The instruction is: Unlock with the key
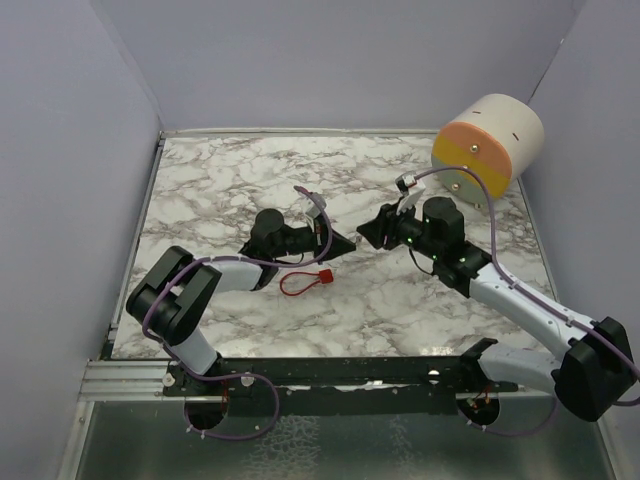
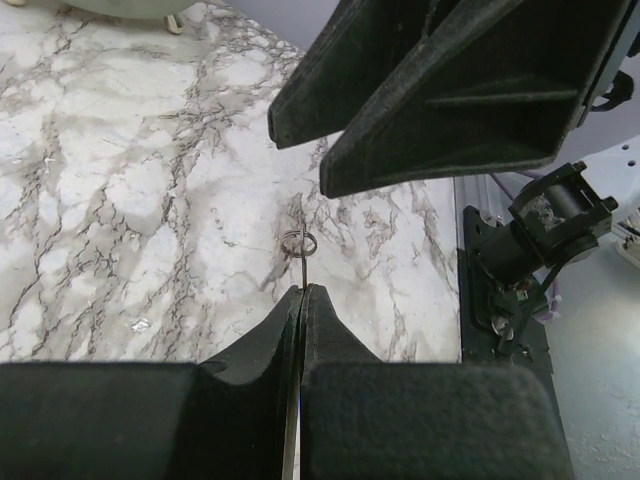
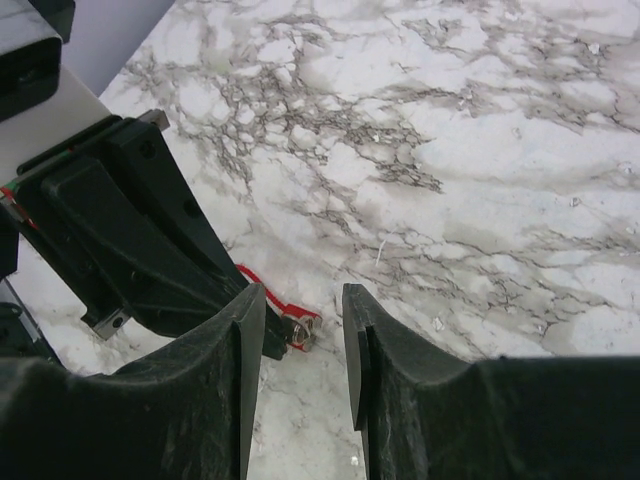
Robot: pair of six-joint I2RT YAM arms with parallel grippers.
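The left hand (image 1: pixel 348 243) clamps a thin ringed metal key (image 2: pixel 298 243) near the red cable padlock (image 1: pixel 322 277) on the marble surface (image 1: pixel 250 170), while the half-open, empty right hand (image 1: pixel 368 232) faces it, a handover seemingly needing a square close on that key.

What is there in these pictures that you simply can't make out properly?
- Key: the left wrist view shows only a thin edge and its ring. The shut left claw hides the rest.
- Red lock: in the right wrist view it is mostly behind the left claw and a finger of the open right claw. No keyhole is visible, and in the top view it is too small.
- Round drum: the left wrist view's top edge cuts it off.
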